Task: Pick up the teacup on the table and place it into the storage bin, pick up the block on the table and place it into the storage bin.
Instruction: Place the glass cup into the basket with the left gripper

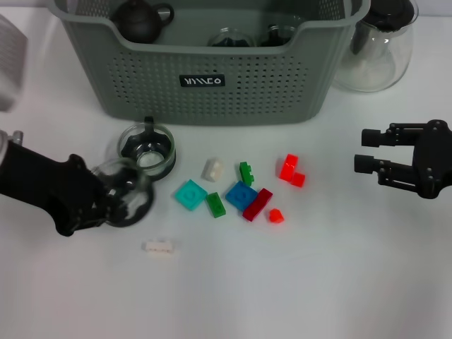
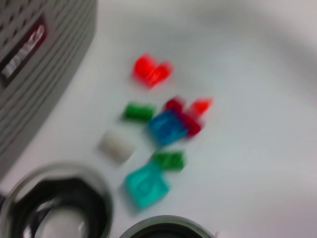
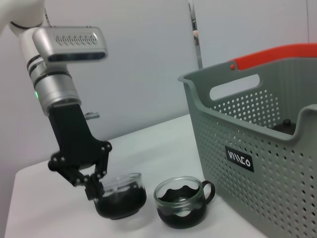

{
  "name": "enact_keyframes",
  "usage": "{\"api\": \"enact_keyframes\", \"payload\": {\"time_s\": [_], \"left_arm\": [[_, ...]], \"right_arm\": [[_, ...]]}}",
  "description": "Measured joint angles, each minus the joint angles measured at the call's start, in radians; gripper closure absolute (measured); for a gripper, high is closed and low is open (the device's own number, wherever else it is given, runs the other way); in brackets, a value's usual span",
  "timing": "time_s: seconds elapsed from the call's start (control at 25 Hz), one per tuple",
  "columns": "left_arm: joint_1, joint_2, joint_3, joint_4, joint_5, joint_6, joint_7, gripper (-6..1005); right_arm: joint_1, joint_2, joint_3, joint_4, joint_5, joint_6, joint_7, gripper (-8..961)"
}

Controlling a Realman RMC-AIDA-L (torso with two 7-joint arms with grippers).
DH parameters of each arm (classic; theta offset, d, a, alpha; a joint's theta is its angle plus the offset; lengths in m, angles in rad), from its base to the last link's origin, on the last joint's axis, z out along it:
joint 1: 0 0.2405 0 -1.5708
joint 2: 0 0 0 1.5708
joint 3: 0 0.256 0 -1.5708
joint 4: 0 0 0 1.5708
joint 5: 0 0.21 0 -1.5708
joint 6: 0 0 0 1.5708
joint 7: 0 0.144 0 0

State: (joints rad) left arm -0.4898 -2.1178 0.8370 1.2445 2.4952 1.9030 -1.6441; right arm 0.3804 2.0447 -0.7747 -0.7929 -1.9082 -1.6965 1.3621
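White table, lower half of head view mostly bare; only a small white block lies there, lower left of centre. Storage bin fills upper centre, front wall with black label facing the camera, long axis running left-right. Inside it a dark teapot at upper left and glassware further right. Clear glass pitcher just beside the bin at upper right.

Left gripper at lower left of head view, fingers pinching the rim of a glass teacup; right wrist view shows that cup tilted, just above the table. Second teacup just beside it, toward the bin, upright, handle pointing at the bin wall. It stands between the gripped cup and the bin.

Block cluster at centre: white block, teal block, green block, blue block, dark red block, green piece, red block, small red piece. Blue, dark red touching; the rest loosely apart.

Right gripper at right edge, mid-height, fingers spread, holding nothing, well apart from the blocks; open table below it.
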Motion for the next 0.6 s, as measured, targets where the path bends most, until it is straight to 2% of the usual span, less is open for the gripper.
{"api": "enact_keyframes", "payload": {"time_s": [0.16,0.24,0.32,0.4,0.44,0.48,0.6], "left_arm": [[-0.07,0.077,-0.176,-0.273,-0.134,0.09,0.122,961],[-0.099,0.098,-0.266,-0.38,-0.178,0.122,0.164,961],[-0.117,0.102,-0.348,-0.458,-0.247,0.149,0.166,961],[-0.119,0.093,-0.384,-0.488,-0.376,0.158,0.096,961],[-0.119,0.093,-0.384,-0.488,-0.376,0.158,0.096,961],[-0.121,0.083,-0.397,-0.496,-0.557,0.155,-0.031,960],[-0.164,0.088,-0.383,-0.461,-0.693,0.1,-0.156,960]], "right_arm": [[0.001,0.0,0.001,0.0,0.0,0.0,0.0,465],[0.001,0.0,0.002,0.0,0.0,0.0,0.0,465],[0.001,0.0,0.002,0.0,0.0,0.0,0.0,465],[0.001,0.0,0.002,0.0,0.0,0.0,0.0,465],[0.0,0.0,0.002,0.0,0.002,0.0,0.0,464],[-0.002,0.001,0.005,0.0,0.004,-0.001,0.0,464],[-0.003,0.002,0.021,0.001,0.005,-0.004,0.0,464]]}}
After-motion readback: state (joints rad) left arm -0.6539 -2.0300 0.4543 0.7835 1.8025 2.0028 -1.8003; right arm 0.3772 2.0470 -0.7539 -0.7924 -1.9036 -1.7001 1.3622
